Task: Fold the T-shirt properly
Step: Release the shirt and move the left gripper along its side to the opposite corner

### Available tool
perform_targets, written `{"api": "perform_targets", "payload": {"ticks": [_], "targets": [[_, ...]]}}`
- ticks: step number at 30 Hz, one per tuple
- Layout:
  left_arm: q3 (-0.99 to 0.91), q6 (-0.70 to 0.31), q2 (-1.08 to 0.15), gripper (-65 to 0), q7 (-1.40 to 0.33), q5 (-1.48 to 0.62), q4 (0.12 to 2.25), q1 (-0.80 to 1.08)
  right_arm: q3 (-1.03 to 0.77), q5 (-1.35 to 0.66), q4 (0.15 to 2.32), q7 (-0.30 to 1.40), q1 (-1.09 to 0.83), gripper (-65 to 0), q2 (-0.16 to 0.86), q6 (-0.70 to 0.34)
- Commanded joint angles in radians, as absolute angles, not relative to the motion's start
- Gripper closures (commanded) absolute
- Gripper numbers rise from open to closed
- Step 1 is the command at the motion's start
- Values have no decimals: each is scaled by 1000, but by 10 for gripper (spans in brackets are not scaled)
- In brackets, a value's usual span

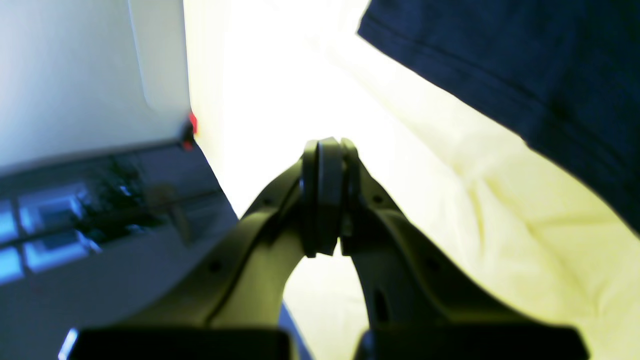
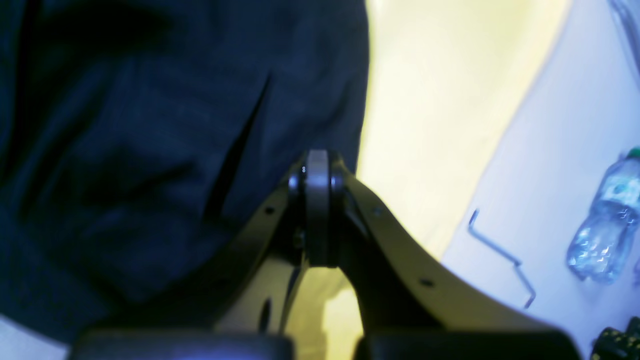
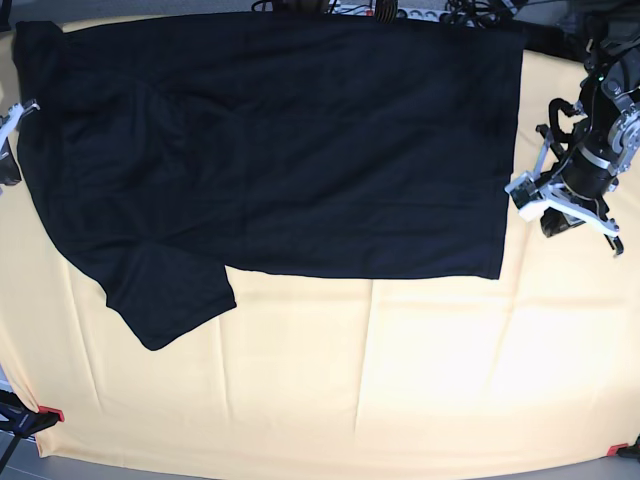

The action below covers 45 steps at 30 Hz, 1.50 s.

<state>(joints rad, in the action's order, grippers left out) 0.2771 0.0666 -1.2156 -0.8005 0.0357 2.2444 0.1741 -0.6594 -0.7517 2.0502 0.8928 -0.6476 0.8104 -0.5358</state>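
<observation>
- So, the left tool [image 1: 327, 195] has its tips pressed flat together with nothing between them, hovering over the pale yellow cloth [image 1: 500, 200] just off the T-shirt [image 1: 525, 65] hem.
- In the base view that left tool [image 3: 560, 205] sits at the right edge of the scene, just beside the shirt's right edge, not touching it as far as I can tell.
- The right tool [image 2: 317, 200] is also pinched together, empty, with the dark fabric [image 2: 150, 150] right behind it and to its left.
- In the base view only a sliver of the right tool [image 3: 12, 125] pokes in at the left edge, next to the shirt's sleeve side.
- The T-shirt [image 3: 300, 140] lies spread mostly flat across the far half of the yellow cloth [image 3: 350, 380], one sleeve [image 3: 165, 295] sticking out toward the near left.
- Off the cloth, the right wrist view shows a plastic bottle [image 2: 607, 225] and a bent metal wire [image 2: 500, 255] on the white tabletop [image 2: 550, 150].
</observation>
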Motion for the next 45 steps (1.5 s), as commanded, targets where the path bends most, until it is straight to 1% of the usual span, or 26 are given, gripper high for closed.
{"api": "perform_targets", "payload": {"ticks": [1, 5, 7, 10, 14, 17, 20, 23, 26, 27, 28, 33, 36, 41, 45], "targets": [[233, 80, -1211, 0, -789, 35, 2224, 165, -674, -753, 2062, 867, -623, 0, 831, -531], [65, 78, -1068, 0, -752, -69, 2099, 165, -674, -754, 2061, 863, -563, 0, 831, -522], [-36, 51, -984, 0, -726, -160, 2033, 157, -674, -754, 2060, 863, -553, 0, 831, -503], [-184, -59, -849, 0, -686, -368, 1902, 113, -674, -754, 2060, 863, -554, 0, 826, -495], [-302, -282, -717, 0, -654, -642, 1652, 3, -674, -754, 2060, 863, -554, 0, 826, -496], [-309, -406, -674, 0, -654, -775, 1441, -95, -674, -755, 2060, 863, -554, 0, 826, -496], [-307, -481, -653, 0, -662, -884, 1254, -186, -674, -761, 2060, 863, -554, 0, 826, -496], [-307, -509, -645, 0, -693, -946, 1130, -250, -674, -761, 2060, 864, -554, 0, 826, -496], [-305, -510, -627, -232, -803, -1000, 1077, -305, -674, -762, 2060, 863, -554, 0, 826, -496], [-294, -509, -619, -287, -819, -1007, 1072, -319, -674, -762, 2060, 863, -554, 0, 826, -496], [-277, -509, -614, -310, -821, -1006, 1071, -328, -674, -762, 2060, 863, -554, 0, 826, -496], [-130, -509, -612, -312, -809, -943, 1071, -362, -674, -761, 2060, 864, -554, 0, 826, -496], [-64, -505, -610, -312, -785, -941, 1071, -363, -674, -761, 2060, 864, -554, 0, 826, -496], [-40, -494, -580, -312, -770, -870, 1071, -360, -674, -761, 2060, 864, -554, 0, 826, -496], [-39, -506, -543, -312, -768, -872, 1071, -358, -674, -761, 2060, 864, -554, 0, 826, -496]]}}
